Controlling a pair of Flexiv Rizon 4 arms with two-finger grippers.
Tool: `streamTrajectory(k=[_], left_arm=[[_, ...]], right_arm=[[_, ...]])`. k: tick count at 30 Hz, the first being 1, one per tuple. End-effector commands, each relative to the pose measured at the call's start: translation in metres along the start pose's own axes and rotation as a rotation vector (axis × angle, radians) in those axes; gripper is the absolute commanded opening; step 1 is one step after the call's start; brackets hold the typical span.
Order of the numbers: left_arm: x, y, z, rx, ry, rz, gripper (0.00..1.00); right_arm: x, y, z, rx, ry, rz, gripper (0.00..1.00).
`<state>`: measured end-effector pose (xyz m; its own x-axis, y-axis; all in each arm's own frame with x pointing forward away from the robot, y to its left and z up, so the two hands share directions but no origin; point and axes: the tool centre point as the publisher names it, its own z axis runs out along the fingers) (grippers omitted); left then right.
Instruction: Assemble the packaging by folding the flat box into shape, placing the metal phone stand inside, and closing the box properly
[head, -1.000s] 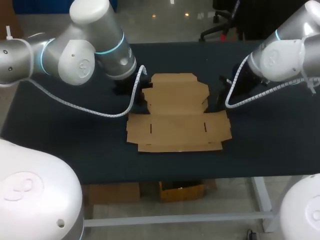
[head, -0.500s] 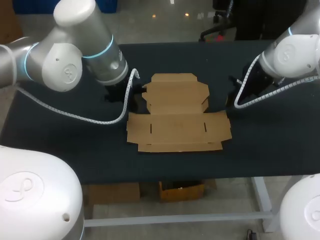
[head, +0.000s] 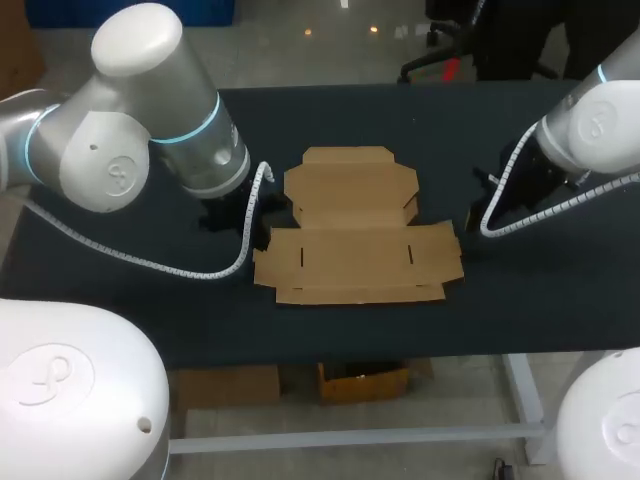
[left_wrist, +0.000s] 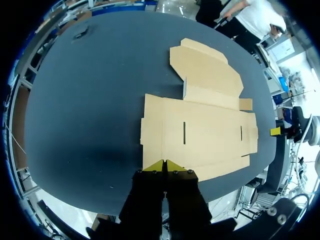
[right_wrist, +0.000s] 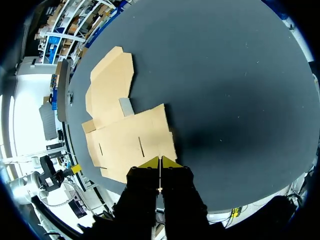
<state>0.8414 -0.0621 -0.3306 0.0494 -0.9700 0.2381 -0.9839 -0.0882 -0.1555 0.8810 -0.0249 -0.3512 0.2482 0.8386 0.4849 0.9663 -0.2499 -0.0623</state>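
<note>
Head view: shows the flat box lying fully unfolded around the middle of the bench, flaps spread, only the small side tabs by the middle fold standing up. Puts the left arm just off the box's left side and the right arm off its right side, probably flanking it to start on the side flaps. Hides both pairs of fingertips under the wrists. Shows no phone stand anywhere.

Left wrist view: reveals the left gripper with yellow tips pressed together, empty, lined up with the box's nearest edge. Shows it above the cardboard, not touching it.

Right wrist view: reveals the right gripper likewise closed on nothing, tips at the box's nearest corner. Shows it equally clear of the cardboard.
</note>
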Motion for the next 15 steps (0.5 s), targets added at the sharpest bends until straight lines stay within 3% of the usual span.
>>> streamTrajectory(k=[1, 3, 15], left_arm=[[-0.0106, 0.0158, -0.0060, 0.031, 0.007, -0.011, 0.00], [-0.0148, 0.0238, -0.0078, 0.038, 0.015, -0.015, 0.00], [-0.0148, 0.0238, -0.0078, 0.038, 0.015, -0.015, 0.00]], right_arm=[[-0.0059, -0.0146, -0.0052, -0.029, 0.004, 0.028, 0.00], [-0.0058, -0.0204, -0.0067, -0.033, -0.005, 0.041, 0.00], [-0.0043, -0.0237, -0.0070, -0.027, -0.004, 0.030, 0.00]])
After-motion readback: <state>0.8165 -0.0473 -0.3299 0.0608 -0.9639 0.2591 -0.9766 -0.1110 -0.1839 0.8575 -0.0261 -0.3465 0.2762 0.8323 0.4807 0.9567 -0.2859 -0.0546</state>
